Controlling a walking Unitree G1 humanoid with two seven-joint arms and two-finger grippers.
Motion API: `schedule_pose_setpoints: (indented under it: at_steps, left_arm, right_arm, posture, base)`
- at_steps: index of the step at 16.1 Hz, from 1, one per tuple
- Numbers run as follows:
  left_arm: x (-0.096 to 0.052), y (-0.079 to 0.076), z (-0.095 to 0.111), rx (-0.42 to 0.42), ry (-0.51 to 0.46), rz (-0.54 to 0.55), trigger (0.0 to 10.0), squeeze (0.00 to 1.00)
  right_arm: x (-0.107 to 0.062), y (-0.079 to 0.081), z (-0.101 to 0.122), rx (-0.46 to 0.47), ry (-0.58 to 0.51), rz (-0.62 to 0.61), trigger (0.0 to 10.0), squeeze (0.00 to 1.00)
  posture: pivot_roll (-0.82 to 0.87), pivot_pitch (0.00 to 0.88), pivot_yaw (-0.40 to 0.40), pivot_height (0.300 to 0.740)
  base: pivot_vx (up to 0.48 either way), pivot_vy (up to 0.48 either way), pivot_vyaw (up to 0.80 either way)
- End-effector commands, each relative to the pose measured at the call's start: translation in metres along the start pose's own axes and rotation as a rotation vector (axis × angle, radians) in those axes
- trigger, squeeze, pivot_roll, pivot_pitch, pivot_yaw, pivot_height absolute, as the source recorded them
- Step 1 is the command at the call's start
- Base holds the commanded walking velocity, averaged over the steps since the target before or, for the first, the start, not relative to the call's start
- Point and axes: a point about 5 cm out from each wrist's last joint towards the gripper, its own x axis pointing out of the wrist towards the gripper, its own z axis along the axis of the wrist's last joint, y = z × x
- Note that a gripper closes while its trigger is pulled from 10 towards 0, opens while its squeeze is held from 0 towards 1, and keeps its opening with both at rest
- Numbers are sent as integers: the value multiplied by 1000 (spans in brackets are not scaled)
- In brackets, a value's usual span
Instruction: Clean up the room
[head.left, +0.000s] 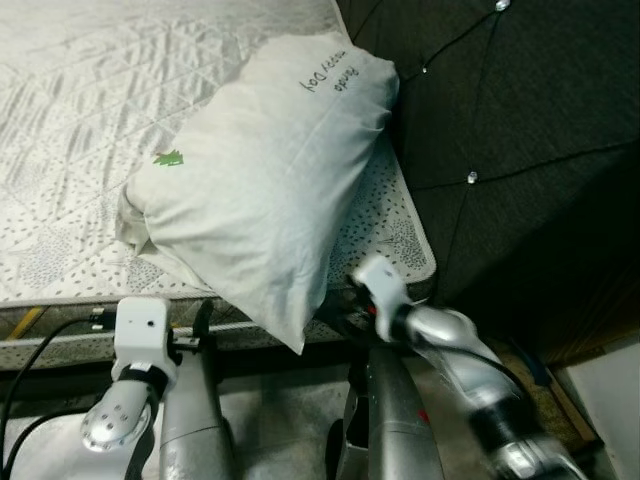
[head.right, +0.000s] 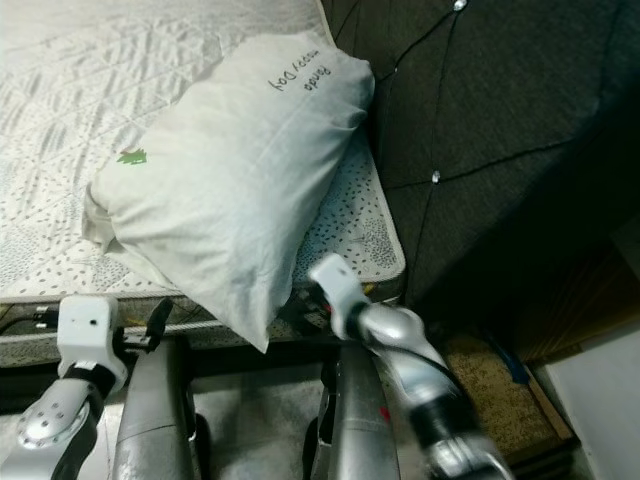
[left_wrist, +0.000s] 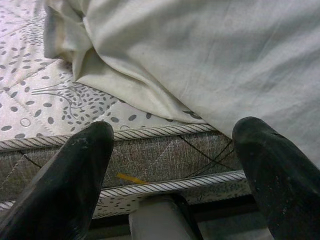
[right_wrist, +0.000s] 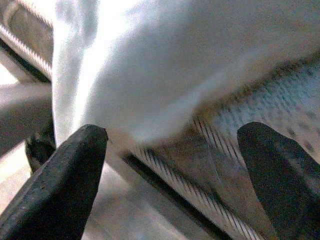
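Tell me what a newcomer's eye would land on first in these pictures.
A big white pillow lies slantwise on the patterned mattress, one corner hanging over the near edge. Beside the bed stands a dark tufted headboard with shiny buttons. Low in front, the right pincer is open at the pillow's overhanging corner and blurred, while the left pincer is open at the mattress edge.

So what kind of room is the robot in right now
Most likely a bedroom: a quilted mattress carries a white pillow overhanging its edge, against a dark tufted headboard.
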Motion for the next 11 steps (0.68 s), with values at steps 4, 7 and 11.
schedule_pose_setpoints:
  at_steps: [4, 7, 11]
  left_arm:
    - [-2, -1, 1, 3, 7, 0, 10000, 0]
    - [0, -4, 1, 10, 4, -18, 10000, 0]
    - [4, -2, 5, 17, -8, -18, 10000, 0]
  right_arm:
    - [30, -9, 38, 135, -95, -63, 0, 0]
    - [48, -4, 61, 199, -143, -108, 0, 0]
    - [60, 6, 63, 242, -152, -92, 0, 0]
  posture:
    - [183, 110, -129, 535]
    - [184, 105, -123, 535]
    - [186, 96, -123, 535]
  base:
    - [0, 0, 0]
    - [0, 0, 0]
    - [0, 0, 0]
